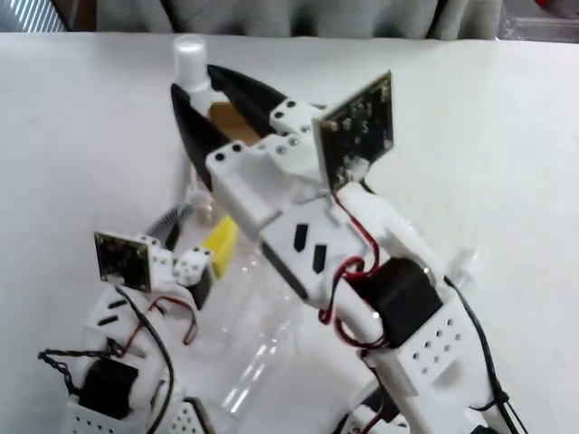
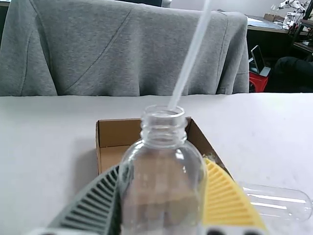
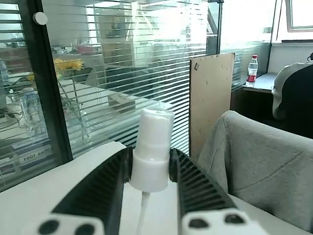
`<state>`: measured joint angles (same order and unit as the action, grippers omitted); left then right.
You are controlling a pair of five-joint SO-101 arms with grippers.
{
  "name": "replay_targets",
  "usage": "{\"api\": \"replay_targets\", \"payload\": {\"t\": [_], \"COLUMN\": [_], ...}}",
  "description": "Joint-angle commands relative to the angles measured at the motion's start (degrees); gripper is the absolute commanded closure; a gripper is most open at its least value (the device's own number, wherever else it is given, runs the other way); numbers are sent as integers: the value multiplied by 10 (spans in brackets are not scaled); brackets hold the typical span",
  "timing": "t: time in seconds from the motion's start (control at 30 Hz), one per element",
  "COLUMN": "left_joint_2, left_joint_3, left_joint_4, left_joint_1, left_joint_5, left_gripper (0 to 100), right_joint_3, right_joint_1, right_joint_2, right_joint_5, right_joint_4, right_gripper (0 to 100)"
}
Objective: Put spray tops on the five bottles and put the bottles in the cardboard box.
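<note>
While the left gripper (image 2: 164, 198) clamps an upright clear bottle (image 2: 161, 147), the cardboard box (image 1: 231, 122) lies at its 12 o'clock in the high view, a spare bottle (image 1: 258, 357) at 5 o'clock; the right gripper (image 3: 149, 169) pinches the spray top (image 3: 151, 147), tube (image 2: 188, 63) at the bottle's mouth.

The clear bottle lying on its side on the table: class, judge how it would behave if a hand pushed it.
The lying bottle would probably roll, since it rests on its rounded side on the flat table. It looks empty, so likely light and quick to skid. Its thin clear wall may dent if squeezed hard.
</note>
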<state>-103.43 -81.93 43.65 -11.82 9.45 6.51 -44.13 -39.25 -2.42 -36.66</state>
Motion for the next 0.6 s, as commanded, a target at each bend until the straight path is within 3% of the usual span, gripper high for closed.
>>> {"api": "replay_targets", "payload": {"t": [0.0, 0.57], "left_joint_2": [-8, -8], "left_joint_3": [6, 9], "left_joint_4": [-15, -15], "left_joint_1": [-6, -2], "left_joint_5": [-7, -7], "left_gripper": [980, 980], "right_joint_3": [-27, -25], "right_joint_1": [-1, 9], "right_joint_2": [2, 22], "right_joint_5": [-1, 0], "right_joint_4": [17, 24], "right_gripper": [982, 982]}}
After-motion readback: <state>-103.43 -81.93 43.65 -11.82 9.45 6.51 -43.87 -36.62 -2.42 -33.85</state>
